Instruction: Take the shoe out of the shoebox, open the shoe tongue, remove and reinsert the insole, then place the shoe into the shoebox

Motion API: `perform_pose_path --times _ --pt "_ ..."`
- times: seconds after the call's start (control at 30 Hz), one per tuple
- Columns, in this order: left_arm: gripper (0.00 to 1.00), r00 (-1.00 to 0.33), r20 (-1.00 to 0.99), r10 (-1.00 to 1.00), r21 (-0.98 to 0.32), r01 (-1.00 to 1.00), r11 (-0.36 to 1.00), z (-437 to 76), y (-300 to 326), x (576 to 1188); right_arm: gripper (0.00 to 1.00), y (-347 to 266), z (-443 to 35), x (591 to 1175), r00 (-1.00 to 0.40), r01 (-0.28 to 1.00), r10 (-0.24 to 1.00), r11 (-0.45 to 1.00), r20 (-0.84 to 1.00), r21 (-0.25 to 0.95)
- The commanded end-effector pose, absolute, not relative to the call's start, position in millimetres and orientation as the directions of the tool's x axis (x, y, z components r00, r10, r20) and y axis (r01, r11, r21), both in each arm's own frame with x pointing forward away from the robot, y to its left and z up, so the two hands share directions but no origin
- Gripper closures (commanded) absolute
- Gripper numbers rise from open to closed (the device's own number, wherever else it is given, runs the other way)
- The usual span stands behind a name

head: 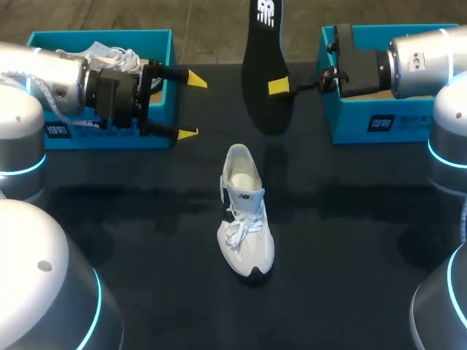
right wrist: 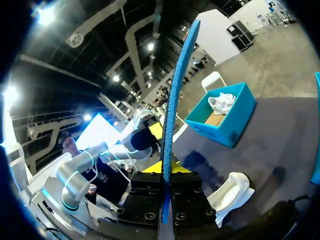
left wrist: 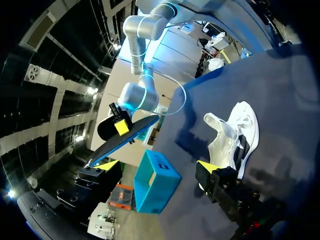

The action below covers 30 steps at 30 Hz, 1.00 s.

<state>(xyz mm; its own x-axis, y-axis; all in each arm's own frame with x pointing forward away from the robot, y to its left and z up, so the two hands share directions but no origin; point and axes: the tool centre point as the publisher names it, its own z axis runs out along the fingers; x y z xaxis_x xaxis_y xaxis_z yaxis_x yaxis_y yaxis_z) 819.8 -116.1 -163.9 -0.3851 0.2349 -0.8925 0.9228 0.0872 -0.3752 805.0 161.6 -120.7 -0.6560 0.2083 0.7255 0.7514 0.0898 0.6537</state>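
A white shoe (head: 244, 211) lies on the black table near the middle, its toe toward the front edge. My right gripper (head: 279, 87) is shut on the insole (head: 264, 65), black on one side and blue on the other, and holds it upright in the air behind the shoe. The right wrist view shows the insole (right wrist: 175, 100) edge-on, rising from between the right gripper's (right wrist: 166, 167) fingers, with the shoe (right wrist: 230, 195) below. My left gripper (head: 191, 106) hangs wide open and empty, left of the insole. In the left wrist view the shoe (left wrist: 235, 132) lies ahead of it.
A blue shoebox (head: 157, 138) at the back left holds another white shoe (head: 109, 55). A second blue box (head: 379, 120) stands at the back right under my right arm. The left wrist view shows that box (left wrist: 155, 182) beyond the open fingers.
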Motion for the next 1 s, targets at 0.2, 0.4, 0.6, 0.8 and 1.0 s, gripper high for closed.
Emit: perform_pose_path --times 0.2,0.4,0.6,0.8,1.0 --pt "0.0 -0.385 -0.892 0.238 -0.375 0.923 0.088 -163.2 -115.7 819.3 1.0 163.1 -120.7 804.7 -0.655 0.752 0.211 0.088 0.725 0.653" --pt "0.0 -0.416 -0.874 0.252 -0.402 0.909 0.106 -163.0 -116.8 818.5 1.0 164.2 -122.1 806.9 -0.663 0.745 0.206 0.084 0.72 0.662" --pt "0.0 -0.537 -0.795 0.281 -0.508 0.844 0.175 -159.0 -119.3 818.4 1.0 174.9 -123.4 824.8 -0.789 0.604 0.18 0.054 0.587 0.795" --pt "0.0 -0.629 -0.696 0.347 -0.569 0.777 0.268 -166.8 -110.2 821.5 1.0 187.6 -131.4 834.7 -0.872 0.48 0.144 0.076 0.467 0.874" --pt "0.0 -0.665 -0.629 0.403 -0.566 0.747 0.35 -190.4 -99.0 827.2 1.0 187.6 -131.4 834.7 -0.872 0.48 0.144 0.076 0.467 0.874"
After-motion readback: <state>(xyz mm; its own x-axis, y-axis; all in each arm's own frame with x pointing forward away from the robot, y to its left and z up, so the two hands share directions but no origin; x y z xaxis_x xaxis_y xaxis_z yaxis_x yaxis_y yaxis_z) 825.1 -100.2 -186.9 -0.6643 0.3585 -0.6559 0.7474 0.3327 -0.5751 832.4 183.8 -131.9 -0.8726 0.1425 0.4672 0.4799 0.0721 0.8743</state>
